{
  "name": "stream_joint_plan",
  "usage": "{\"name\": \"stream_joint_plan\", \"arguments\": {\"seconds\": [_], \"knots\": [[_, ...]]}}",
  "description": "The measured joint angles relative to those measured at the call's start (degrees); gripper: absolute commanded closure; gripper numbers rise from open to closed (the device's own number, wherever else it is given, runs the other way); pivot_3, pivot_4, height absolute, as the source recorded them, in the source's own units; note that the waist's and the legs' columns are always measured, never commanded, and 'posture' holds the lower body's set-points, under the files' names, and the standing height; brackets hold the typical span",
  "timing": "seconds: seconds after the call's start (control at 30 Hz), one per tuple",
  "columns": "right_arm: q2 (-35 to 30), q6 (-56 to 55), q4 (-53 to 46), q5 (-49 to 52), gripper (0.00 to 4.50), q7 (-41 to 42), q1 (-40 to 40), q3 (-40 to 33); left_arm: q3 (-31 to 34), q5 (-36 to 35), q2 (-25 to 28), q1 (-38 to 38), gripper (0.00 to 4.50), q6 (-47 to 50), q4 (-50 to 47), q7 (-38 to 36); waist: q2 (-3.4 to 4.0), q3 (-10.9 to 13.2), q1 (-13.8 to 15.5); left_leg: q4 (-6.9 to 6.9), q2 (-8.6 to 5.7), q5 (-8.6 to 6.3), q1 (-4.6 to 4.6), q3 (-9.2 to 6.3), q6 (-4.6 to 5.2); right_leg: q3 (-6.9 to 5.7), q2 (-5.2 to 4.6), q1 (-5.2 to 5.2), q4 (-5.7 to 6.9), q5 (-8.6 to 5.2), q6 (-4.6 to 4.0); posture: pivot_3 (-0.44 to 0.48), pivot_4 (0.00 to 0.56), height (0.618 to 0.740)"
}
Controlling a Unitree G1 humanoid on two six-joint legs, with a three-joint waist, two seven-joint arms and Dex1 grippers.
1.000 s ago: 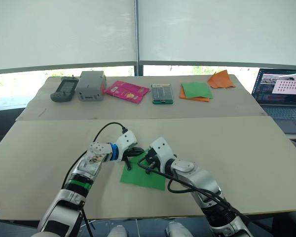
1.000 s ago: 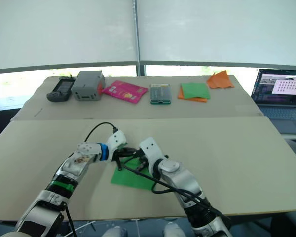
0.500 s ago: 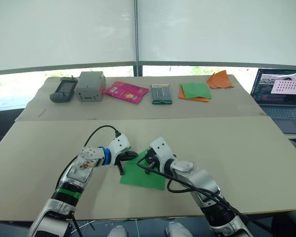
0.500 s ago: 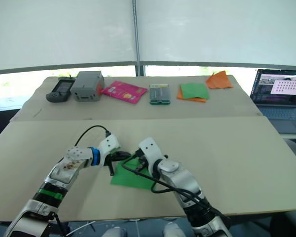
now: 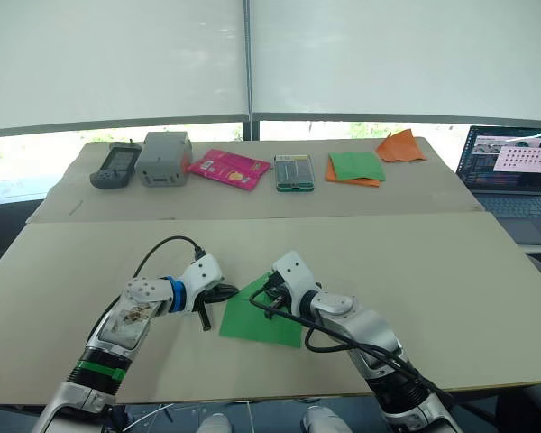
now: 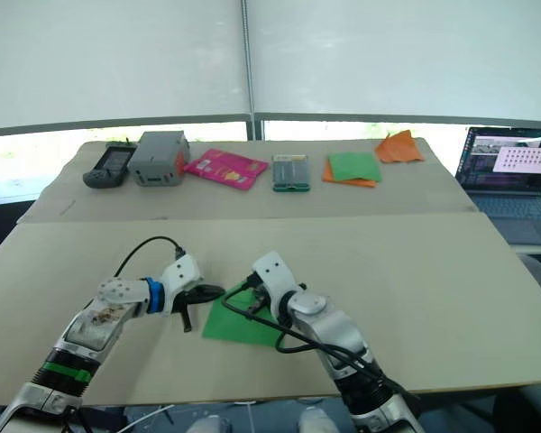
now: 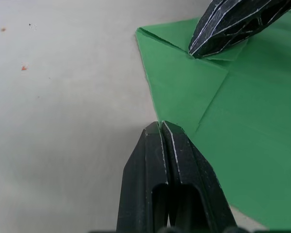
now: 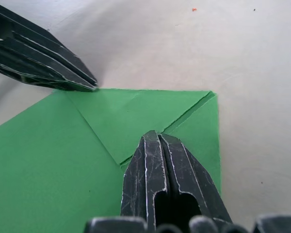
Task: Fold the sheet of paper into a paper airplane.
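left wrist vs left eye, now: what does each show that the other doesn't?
Left wrist: the folded corner flaps with their crease lines, and the closed fingers of both grippers up close.
Left eye: the far row, namely grey box, pink packet, green-and-orange stack, plus the laptop.
Both: sheet of paper flat on the table, left gripper at its edge, right gripper on the flaps.

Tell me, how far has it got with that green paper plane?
Early days. Two corners of the sheet of paper are already folded in as triangular flaps. The right gripper, jaws shut, presses on those flaps; the left gripper, also shut, rests at the sheet's edge. The other folds remain: no plane shape yet.
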Motion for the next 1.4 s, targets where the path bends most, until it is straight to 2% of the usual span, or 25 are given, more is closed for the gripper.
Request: {"name": "stream_joint_plan", "arguments": {"seconds": [0.4, 0.77, 0.93, 1.1, 1.4], "knots": [[0.0, 0.0, 0.1, 0.0, 4.5, 0.2, 0.1, 0.2, 1.7, -1.8, 3.5, 5.2, 4.42, 2.0, -5.4, 0.5, 0.2, -0.1, -0.1, -0.05, 0.04, -0.07, 0.04, 0.03, -0.07, 0.0, -0.02, -0.05, -0.01, -0.06, -0.08, 0.0, 0.15, 0.74], [-0.3, 0.0, 0.2, 0.0, 4.5, 0.9, -0.2, 0.5, 2.8, -2.9, 4.5, 5.9, 4.42, 3.0, -6.5, 0.9, 0.19, -0.1, -0.1, -0.05, 0.05, -0.35, 0.09, 0.04, -0.51, 0.0, -0.02, -0.08, 0.0, -0.07, -0.1, 0.0, 0.15, 0.74], [-2.2, -2.4, -1.8, -0.1, 4.5, 1.2, 0.2, 0.8, 6.4, -10.2, 4.7, 5.8, 4.42, 10.9, -8.4, -1.6, -0.17, 0.5, -0.1, -0.04, 0.04, -0.35, -0.06, 0.03, -0.51, 0.0, -0.02, -0.21, -0.05, -0.07, -0.1, 0.0, 0.15, 0.74], [-3.0, -1.9, -4.4, 0.5, 4.5, 1.4, 1.3, -0.7, 9.7, -15.6, 6.4, 5.7, 4.42, 13.0, -8.4, -6.0, -0.22, 0.7, 0.2, -0.03, 0.03, -0.32, -0.27, 0.02, -0.47, -0.01, -0.03, -0.3, -0.12, -0.06, -0.09, 0.0, 0.15, 0.74], [-4.6, -2.1, -14.9, 3.4, 4.5, 2.8, 4.3, -5.6, 8.3, -16.4, 1.9, 0.4, 4.42, 12.2, -5.5, -7.5, -0.23, 0.9, 0.1, -0.03, 0.02, -0.13, -0.35, 0.01, -0.17, -0.03, -0.03, -0.31, -0.14, -0.03, -0.05, 0.0, 0.15, 0.74]]}}
